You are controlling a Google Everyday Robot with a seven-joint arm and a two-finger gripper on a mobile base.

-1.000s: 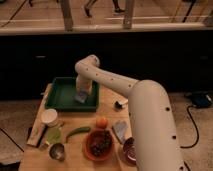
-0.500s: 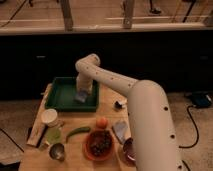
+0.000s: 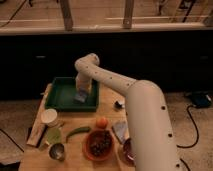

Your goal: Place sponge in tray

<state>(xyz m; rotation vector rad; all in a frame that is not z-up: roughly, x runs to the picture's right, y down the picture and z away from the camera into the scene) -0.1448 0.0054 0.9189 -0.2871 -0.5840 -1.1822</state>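
Sponge (image 3: 80, 96) now lies inside the green tray (image 3: 59, 102) at its right side, directly under the end effector (image 3: 81, 90), unmoved from a second ago; whether its grip has let go cannot be told, so placement looks nearly done.

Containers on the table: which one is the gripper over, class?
The dark green tray. The gripper hangs over its right side by the blue sponge; the orange bowl and white cup sit nearer the camera.
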